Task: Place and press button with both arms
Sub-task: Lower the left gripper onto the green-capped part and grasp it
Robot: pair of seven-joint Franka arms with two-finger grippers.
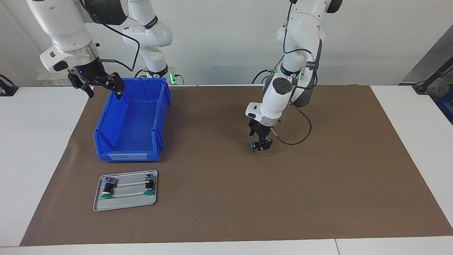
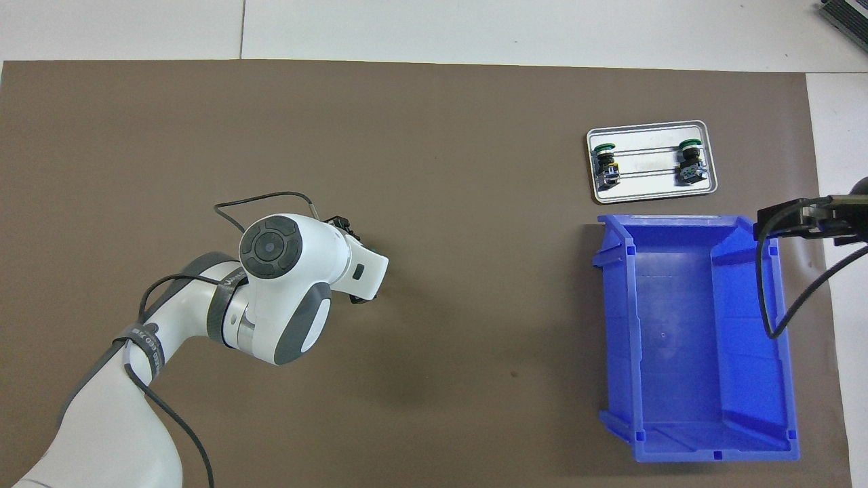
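The grey metal tray (image 1: 124,203) lies nearest the facing camera, farther from the robots than the blue bin (image 1: 131,122), and carries two green-capped switches (image 1: 105,188) (image 1: 149,185) lying on their sides, well apart. The button (image 1: 253,145) of the task is elsewhere: it hangs sideways in the left gripper (image 1: 262,143), which is closed around its black body over the bare brown mat (image 1: 226,198) mid-table, green cap pointing toward the right arm's end. The right gripper (image 1: 102,86) waits high over the bin, toward the tray end, its fingers spread and empty. The risks I see come from that sideways hold. If the button is let go on its side or from height, its round body may roll across the mat, and the cap would not face up for pressing. The grip looks to sit near the fingertips, so a quick wrist turn could let it slip. The pressing arm must also travel past the bin's wall, and a low path could nudge the bin or the tray beside it
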